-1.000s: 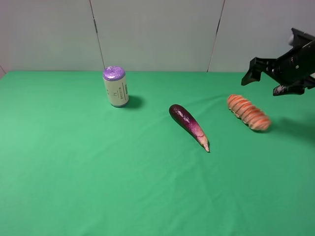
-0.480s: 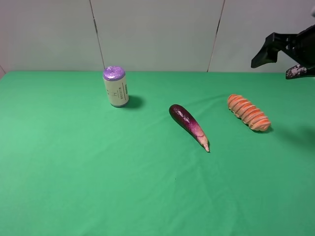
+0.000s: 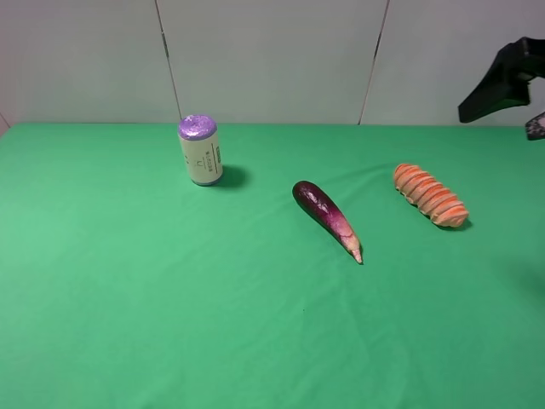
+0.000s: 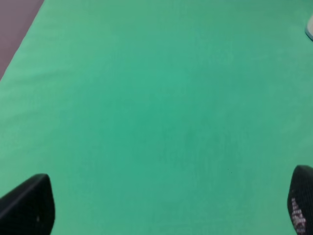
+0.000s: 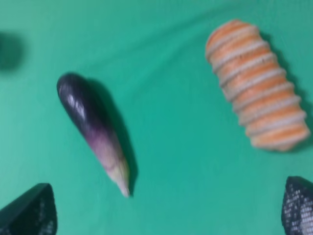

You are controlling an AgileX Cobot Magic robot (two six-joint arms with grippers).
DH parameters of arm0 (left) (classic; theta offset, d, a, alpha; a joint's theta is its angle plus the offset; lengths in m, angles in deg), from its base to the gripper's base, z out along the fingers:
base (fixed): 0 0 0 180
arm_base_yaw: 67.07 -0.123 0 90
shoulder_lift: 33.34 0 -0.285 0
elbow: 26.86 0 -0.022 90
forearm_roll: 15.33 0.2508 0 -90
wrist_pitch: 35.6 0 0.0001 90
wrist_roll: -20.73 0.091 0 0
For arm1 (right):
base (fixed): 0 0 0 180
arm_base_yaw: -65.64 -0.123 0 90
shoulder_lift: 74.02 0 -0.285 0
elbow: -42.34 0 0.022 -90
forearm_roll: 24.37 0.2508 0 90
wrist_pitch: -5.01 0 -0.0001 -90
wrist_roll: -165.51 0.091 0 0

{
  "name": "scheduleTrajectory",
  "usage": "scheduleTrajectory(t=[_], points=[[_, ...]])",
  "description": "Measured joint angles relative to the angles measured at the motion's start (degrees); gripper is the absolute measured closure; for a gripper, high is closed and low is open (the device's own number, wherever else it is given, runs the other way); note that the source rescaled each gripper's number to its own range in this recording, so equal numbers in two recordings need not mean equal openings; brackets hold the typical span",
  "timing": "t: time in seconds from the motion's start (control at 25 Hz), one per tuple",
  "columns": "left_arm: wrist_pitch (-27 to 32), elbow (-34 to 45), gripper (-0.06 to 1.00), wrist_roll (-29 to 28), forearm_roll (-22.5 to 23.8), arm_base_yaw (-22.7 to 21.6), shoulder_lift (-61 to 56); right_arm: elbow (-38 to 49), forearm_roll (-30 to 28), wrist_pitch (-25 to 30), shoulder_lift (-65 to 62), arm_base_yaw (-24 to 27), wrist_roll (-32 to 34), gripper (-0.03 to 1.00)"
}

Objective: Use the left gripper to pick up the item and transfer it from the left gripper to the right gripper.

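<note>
Orange loaf (image 3: 430, 195) lying free on green bench (image 3: 128, 298); eggplant (image 3: 326, 210) just beside, can (image 3: 200, 150) well apart; both grippers' fingers (image 5: 297, 205) spread wide, grasping nothing.

Right tool (image 3: 535, 94) cut off by frame edge.

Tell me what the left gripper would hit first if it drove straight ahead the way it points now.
Probably only the green cloth: between the left gripper fingertips the wrist view shows bare cloth, though depth is hard to judge.
</note>
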Motion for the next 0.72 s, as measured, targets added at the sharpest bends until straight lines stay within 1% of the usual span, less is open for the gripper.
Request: scheduleTrajectory(t=[0.2,0.36,0.52,0.72], points=[[0.0,0.0,0.0,0.0,0.0,0.0,0.0,0.0,-5.2,5.5,-7.1,0.0,2.3,-0.03],[0.0,0.0,0.0,0.0,0.0,0.0,0.0,0.0,-8.3,8.6,-13.9,0.0,2.9,-0.03],[0.0,0.0,0.0,0.0,0.0,0.0,0.0,1.2,-8.7,9.4,-21.2,0.0,3.0,-0.03],[0.0,0.0,0.0,0.0,0.0,0.0,0.0,7.0,-8.7,9.5,-31.3,0.0,3.0,-0.03]])
